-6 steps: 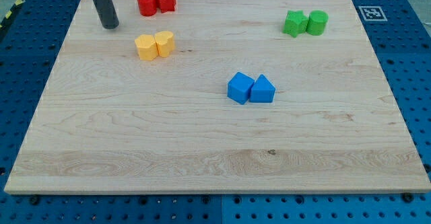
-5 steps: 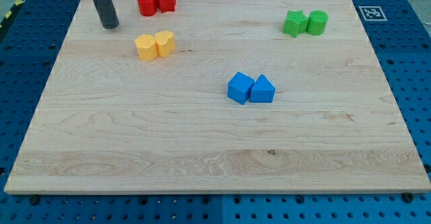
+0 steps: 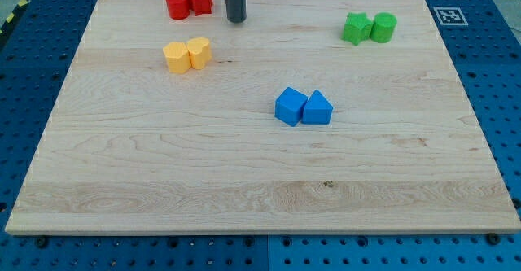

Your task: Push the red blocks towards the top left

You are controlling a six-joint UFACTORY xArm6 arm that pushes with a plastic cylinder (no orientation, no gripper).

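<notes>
Moved: my tip (image 3: 236, 19) now right of touching red blocks (image 3: 189, 2); no hand visible.

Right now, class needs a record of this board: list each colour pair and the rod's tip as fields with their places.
tip: my tip near the view's top, just right of the red pair, apart
red blocks: touching pair, top left
yellow blocks: touching pair, below the red
green blocks: touching pair, upper right
blue blocks: touching pair, near centre
</notes>
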